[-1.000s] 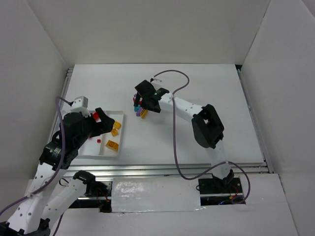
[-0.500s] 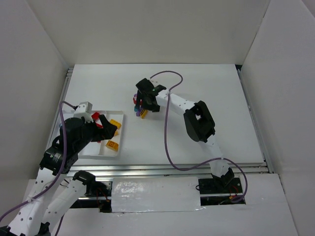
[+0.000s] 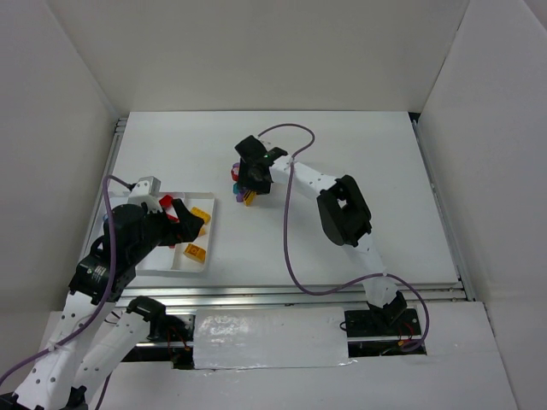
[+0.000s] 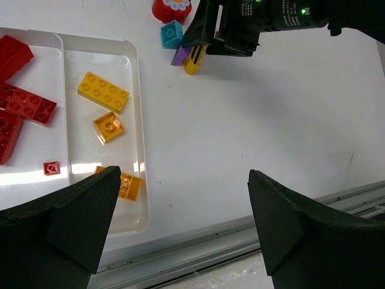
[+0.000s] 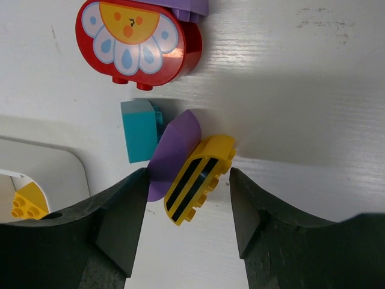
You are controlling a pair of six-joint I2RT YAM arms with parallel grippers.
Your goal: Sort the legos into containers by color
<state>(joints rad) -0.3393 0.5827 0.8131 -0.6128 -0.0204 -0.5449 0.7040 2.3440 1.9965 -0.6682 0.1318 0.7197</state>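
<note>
Loose legos (image 4: 172, 33) cluster on the table (image 4: 271, 120) right of the tray (image 4: 139, 120), which holds more.

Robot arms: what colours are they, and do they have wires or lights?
Both are white tubes with chunky black joints. The left arm and the right arm each trail a thin purple cable. The fingers are black, wedge-shaped blocks. A small green light glows on the right arm's black wrist.
</note>
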